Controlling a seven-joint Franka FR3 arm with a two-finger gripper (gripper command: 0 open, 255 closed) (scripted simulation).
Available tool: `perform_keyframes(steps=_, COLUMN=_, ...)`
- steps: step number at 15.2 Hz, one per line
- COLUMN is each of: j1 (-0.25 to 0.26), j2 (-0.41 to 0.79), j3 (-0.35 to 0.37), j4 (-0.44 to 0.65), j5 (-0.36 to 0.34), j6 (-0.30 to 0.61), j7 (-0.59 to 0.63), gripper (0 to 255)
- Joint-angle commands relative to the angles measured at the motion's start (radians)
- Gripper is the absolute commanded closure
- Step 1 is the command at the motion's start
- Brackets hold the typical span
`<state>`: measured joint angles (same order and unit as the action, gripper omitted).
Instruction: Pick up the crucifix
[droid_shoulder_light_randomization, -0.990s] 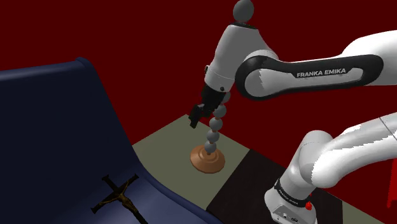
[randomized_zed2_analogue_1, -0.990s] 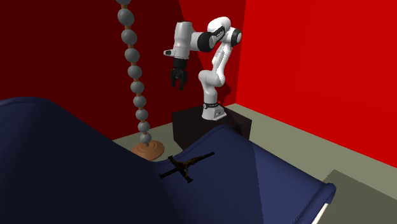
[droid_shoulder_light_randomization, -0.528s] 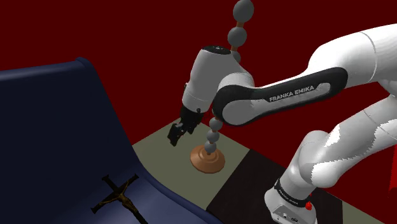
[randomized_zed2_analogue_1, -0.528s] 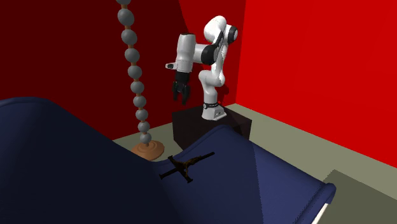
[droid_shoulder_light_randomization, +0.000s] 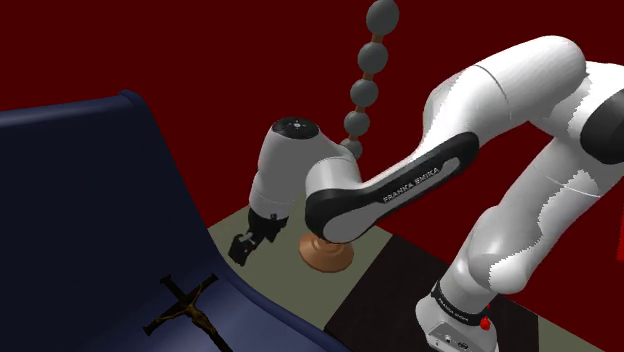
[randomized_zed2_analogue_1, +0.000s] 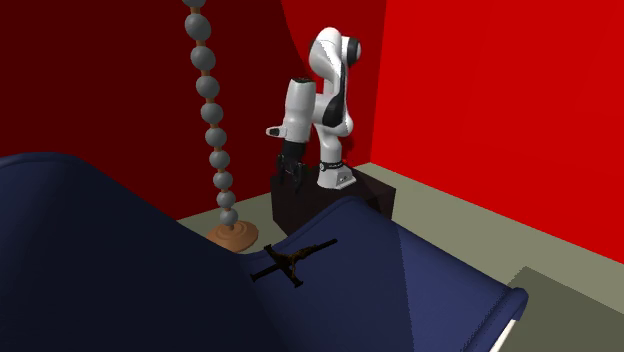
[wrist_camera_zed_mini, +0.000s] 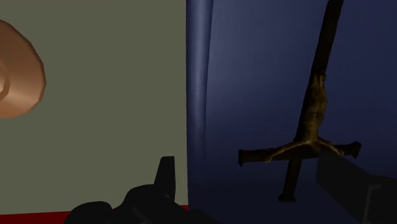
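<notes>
Gripper (droid_shoulder_light_randomization: 243, 248) hangs with its fingers spread wide and nothing between them, right above where the grey-green floor (wrist_camera_zed_mini: 102, 127) meets the edge of the dark blue couch (droid_shoulder_light_randomization: 90, 200). The crucifix (droid_shoulder_light_randomization: 186, 308) lies flat on the couch, near me but untouched.

A room in a home: a dark blue sofa (droid_shoulder_light_randomization: 90, 200), a tall beaded ornament (randomized_zed2_analogue_1: 209, 87) on a copper-coloured base (randomized_zed2_analogue_1: 233, 234), red walls (randomized_zed2_analogue_1: 470, 90), an olive floor (randomized_zed2_analogue_1: 570, 285)
</notes>
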<state>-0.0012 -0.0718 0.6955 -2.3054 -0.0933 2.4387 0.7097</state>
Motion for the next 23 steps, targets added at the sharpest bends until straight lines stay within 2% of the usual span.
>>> perform_keyframes(steps=1, j1=0.001, j2=0.099, j3=0.032, j4=0.047, j5=-0.113, j6=0.021, j7=0.108, gripper=0)
perform_keyframes(steps=4, j1=0.046, j2=0.244, j3=0.025, j4=0.124, j5=-0.280, j6=0.030, j7=0.251, gripper=0)
perform_keyframes(steps=6, j1=0.098, j2=0.335, j3=-0.002, j4=0.182, j5=-0.373, j6=0.028, j7=0.329, gripper=0)
perform_keyframes(steps=11, j1=0.240, j2=0.539, j3=-0.083, j4=0.346, j5=-0.532, j6=0.009, j7=0.459, gripper=0)
perform_keyframes(steps=13, j1=0.287, j2=0.606, j3=-0.109, j4=0.410, j5=-0.569, j6=0.001, j7=0.488, gripper=0)
perform_keyframes(steps=22, j1=0.324, j2=0.675, j3=-0.160, j4=0.415, j5=-0.635, j6=0.058, j7=0.539, gripper=0)
perform_keyframes(steps=23, j1=0.323, j2=0.675, j3=-0.160, j4=0.414, j5=-0.634, j6=0.059, j7=0.538, gripper=255)
